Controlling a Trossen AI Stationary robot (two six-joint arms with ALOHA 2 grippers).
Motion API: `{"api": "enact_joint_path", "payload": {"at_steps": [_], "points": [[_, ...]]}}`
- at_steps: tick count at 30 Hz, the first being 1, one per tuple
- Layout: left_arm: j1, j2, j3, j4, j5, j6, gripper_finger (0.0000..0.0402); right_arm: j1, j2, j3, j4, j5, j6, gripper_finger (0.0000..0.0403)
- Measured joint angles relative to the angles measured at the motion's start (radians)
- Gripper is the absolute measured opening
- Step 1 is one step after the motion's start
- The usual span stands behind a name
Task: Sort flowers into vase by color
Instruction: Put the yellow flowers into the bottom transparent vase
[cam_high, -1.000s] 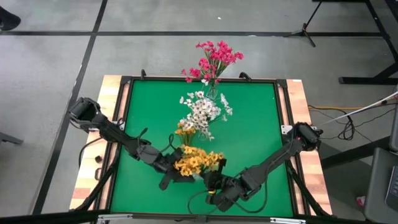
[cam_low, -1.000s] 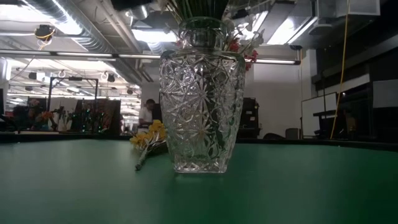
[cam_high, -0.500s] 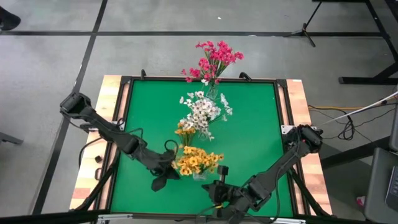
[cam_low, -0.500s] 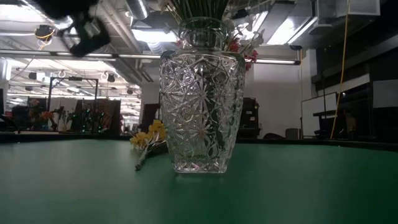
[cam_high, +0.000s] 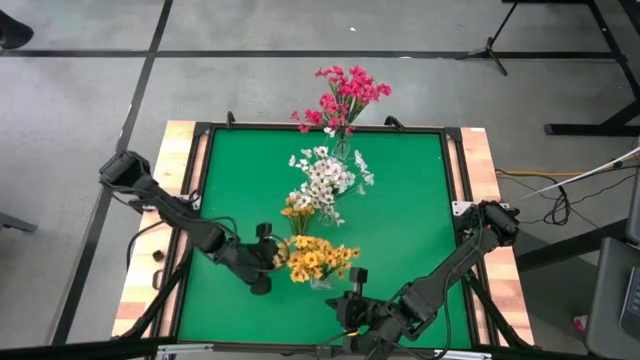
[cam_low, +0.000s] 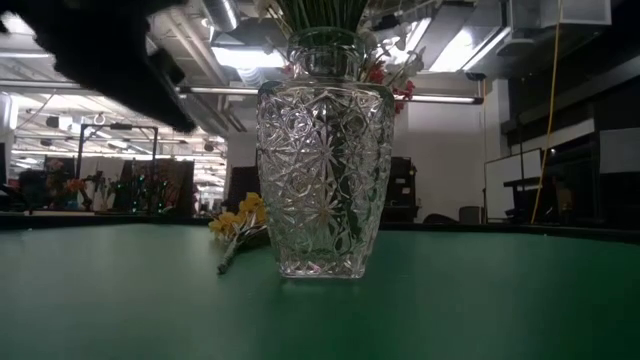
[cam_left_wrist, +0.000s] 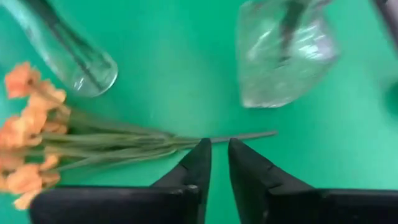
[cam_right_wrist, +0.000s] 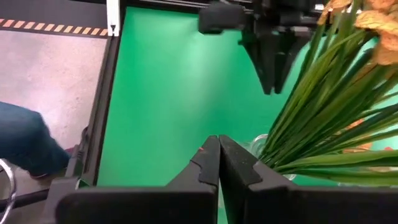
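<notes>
Three vases stand in a line down the green mat: pink flowers (cam_high: 345, 95) far, white flowers (cam_high: 325, 178) in the middle, yellow-orange flowers (cam_high: 318, 260) in the near cut-glass vase (cam_low: 322, 170). A loose yellow-orange sprig bunch (cam_high: 297, 209) lies flat on the mat left of that line, with its stems (cam_left_wrist: 124, 140) pointing toward my left gripper (cam_left_wrist: 217, 144). That gripper tips down over the stem ends, a narrow gap between its fingers. My right gripper (cam_right_wrist: 217, 152) hovers shut near the table's near edge (cam_high: 352, 292), beside the near vase's stems (cam_right_wrist: 311, 112). My left gripper's fingertips (cam_left_wrist: 202, 149) stand right at the thin free ends of the loose bunch's stems (cam_left_wrist: 249, 134), coming slantwise from above and from the table's left. The bunch lies flat on the mat. Whether the fingertips touch the stems, I cannot tell.
The middle narrow glass vase (cam_left_wrist: 74, 53) and the near vase (cam_left_wrist: 283, 56) stand just beyond the loose bunch. The mat's raised dark frame (cam_high: 195, 200) runs around it. A person's trouser leg (cam_right_wrist: 25, 146) shows beside the table. Bare mat lies left and right of the vases.
My left gripper has drawn away from the near vase toward the loose bunch, rolling and tipping downward; its arm has sunk into the low view's top left. My right gripper has backed a little toward the near edge. The flowers and vases have stayed put.
</notes>
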Motion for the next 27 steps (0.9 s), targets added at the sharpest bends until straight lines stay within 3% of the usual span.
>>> {"api": "enact_joint_path", "payload": {"at_steps": [5, 9, 13, 18, 24, 27], "points": [[0.044, 0.035, -0.017, -0.020, -0.025, -0.141, 0.0099, 0.000, 0.000, 0.000, 0.000, -0.044, 0.002, 0.0003], [0.077, 0.045, -0.019, -0.176, -0.039, -0.406, 0.0120, 0.000, 0.000, 0.000, 0.000, -0.049, 0.002, 0.0003], [0.053, 0.045, -0.019, -0.289, -0.086, -0.547, 0.0124, 0.000, 0.000, 0.000, 0.000, -0.083, 0.002, 0.0003], [0.000, 0.036, -0.019, -0.362, -0.121, -0.600, 0.0124, 0.000, 0.000, 0.000, -0.001, -0.112, 0.008, 0.0003], [-0.075, -0.042, -0.012, -0.333, -0.133, -0.596, 0.0124, 0.000, 0.000, 0.000, -0.003, -0.120, 0.010, 0.0003], [-0.116, -0.104, 0.000, -0.318, -0.211, -0.585, 0.0125, 0.000, 0.000, 0.000, -0.003, -0.120, 0.010, 0.0003]]}}
